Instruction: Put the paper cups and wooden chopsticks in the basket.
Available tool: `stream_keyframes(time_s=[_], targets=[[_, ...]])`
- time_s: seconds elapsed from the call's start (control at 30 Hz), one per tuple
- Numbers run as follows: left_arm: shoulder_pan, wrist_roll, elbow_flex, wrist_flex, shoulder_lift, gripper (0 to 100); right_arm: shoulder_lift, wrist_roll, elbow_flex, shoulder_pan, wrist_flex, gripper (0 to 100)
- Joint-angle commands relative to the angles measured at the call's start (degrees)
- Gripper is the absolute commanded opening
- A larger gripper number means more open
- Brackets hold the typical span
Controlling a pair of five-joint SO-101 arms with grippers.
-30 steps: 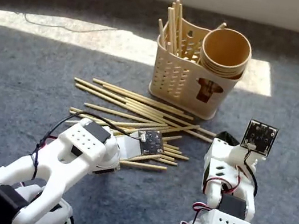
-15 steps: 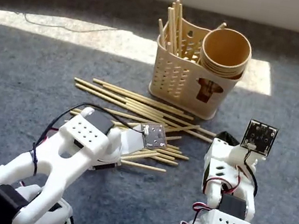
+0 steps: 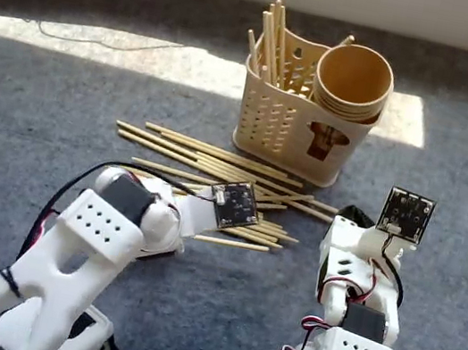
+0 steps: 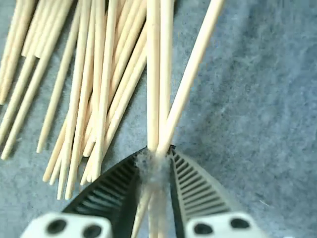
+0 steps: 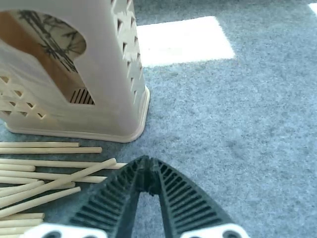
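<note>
Wooden chopsticks (image 3: 210, 157) lie scattered on the grey carpet (image 3: 43, 123) in the high view, in front of the basket (image 3: 287, 130), which holds stacked paper cups (image 3: 353, 80) and several sticks. In the left wrist view, the left gripper (image 4: 157, 148) is pinched tight on a small bundle (image 4: 161, 74) of about three sticks, gripped around the middle. Best to lift it clear of the pile, tip it upright, then release over the basket. In the right wrist view, the right gripper (image 5: 145, 163) is closed on nothing and sits near the basket's foot.
</note>
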Motion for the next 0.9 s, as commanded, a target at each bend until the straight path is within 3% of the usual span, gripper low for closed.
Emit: stream_keyframes(time_s=[0.0, 0.13, 0.4, 0.7, 0.87], targets=[[-6.2, 0.4, -3.1, 0.4, -8.9, 0, -1.4, -0.2, -0.6, 0.4, -1.6, 1.0], [-10.9, 0.3, -3.2, 0.1, -13.6, 0, -1.4, -0.2, -0.6, 0.4, -1.6, 1.0], [-13.4, 1.1, -5.8, 1.1, -23.7, 0, -1.4, -0.2, -0.6, 0.4, -1.6, 1.0], [-16.3, 14.5, -7.2, 0.6, -25.1, 0, -1.4, -0.2, -0.6, 0.4, -1.6, 1.0], [-16.0, 26.9, -6.3, -7.8, -24.9, 0, -1.4, -0.2, -0.6, 0.4, -1.6, 1.0]])
